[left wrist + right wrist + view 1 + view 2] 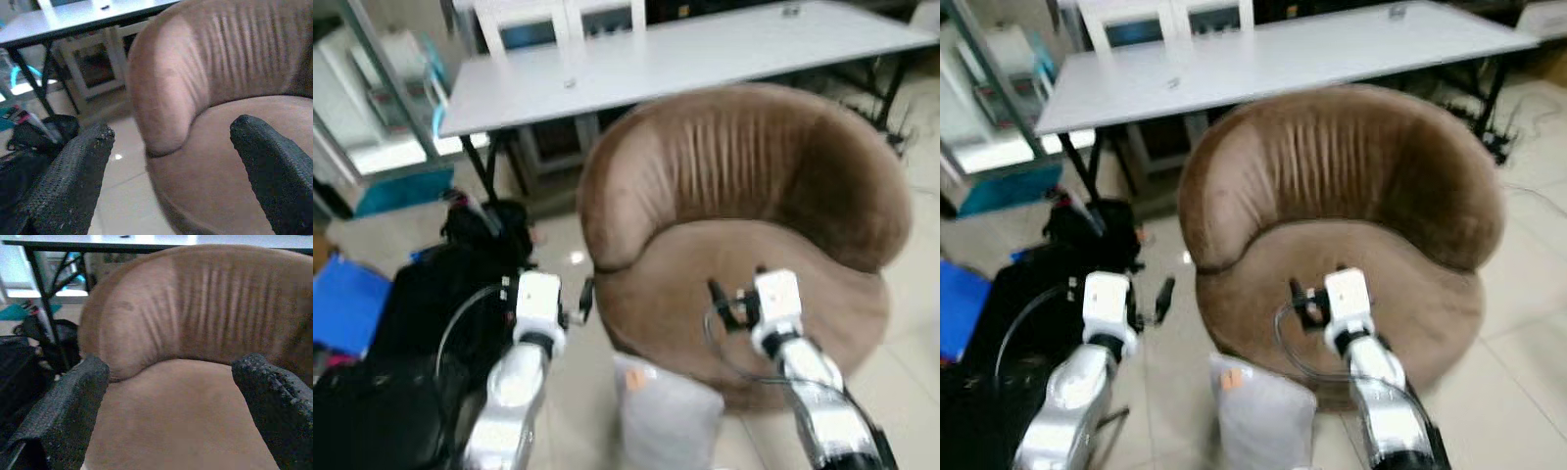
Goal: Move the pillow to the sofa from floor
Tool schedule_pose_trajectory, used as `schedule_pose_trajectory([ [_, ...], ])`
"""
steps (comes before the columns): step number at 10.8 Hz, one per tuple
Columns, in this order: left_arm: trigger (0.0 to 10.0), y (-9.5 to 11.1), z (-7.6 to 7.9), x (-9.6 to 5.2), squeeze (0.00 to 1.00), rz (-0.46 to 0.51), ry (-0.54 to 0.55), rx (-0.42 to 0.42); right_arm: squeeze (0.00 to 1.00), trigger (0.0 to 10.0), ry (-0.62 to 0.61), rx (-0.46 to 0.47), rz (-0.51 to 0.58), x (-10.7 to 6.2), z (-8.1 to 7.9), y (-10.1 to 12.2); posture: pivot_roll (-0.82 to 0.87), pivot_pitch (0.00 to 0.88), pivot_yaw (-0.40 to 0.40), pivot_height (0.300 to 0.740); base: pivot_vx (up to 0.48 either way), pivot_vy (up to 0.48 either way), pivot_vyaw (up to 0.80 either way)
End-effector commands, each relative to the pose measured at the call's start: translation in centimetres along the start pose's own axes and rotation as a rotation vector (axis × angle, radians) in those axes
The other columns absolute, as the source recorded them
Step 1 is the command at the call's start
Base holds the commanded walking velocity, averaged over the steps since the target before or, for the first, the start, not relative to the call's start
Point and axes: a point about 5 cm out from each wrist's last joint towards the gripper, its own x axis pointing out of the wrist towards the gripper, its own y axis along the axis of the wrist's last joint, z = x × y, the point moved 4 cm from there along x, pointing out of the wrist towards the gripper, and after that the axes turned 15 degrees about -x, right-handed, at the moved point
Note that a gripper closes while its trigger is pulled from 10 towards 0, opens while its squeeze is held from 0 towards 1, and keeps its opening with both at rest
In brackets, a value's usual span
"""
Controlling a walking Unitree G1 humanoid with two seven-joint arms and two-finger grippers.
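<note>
Left eye view looks down on a round brown sofa with a curved, ribbed backrest, standing on a pale tiled floor. The pillow, light grey with a small orange tag at its upper corner, stands on the floor against the front base of the sofa, between the two silver arms and low in the picture. The left pincer is held up beside the sofa's left edge, over the floor; in the left wrist view its two black fingers stand wide apart with nothing between them. The right pincer is raised over the front of the sofa seat, and the right wrist view shows its fingers spread apart as well, empty, facing the seat and backrest. Behind the sofa runs a long grey table with black legs. Dark bags lie on the floor to the left, beside something blue.
</note>
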Motion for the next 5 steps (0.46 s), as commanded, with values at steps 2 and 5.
schedule_pose_trajectory([
  [2, 10.0, 0.04, -1.25, -0.32, 0.00, -0.006, 0.027, 0.033, 0.00, 10.0, 0.041, 0.014, 0.037, 0.60, -1.07, 1.11, -0.16, 0.000, 0.090, 0.740, 0.000, 0.000, 0.00],
  [5, 10.0, -0.03, -1.24, -0.28, 0.00, -0.010, 0.027, 0.036, 0.00, 10.0, 0.036, 0.019, 0.029, 0.63, -1.10, 0.93, -0.16, 0.000, 0.092, 0.740, 0.000, 0.000, 0.00],
])
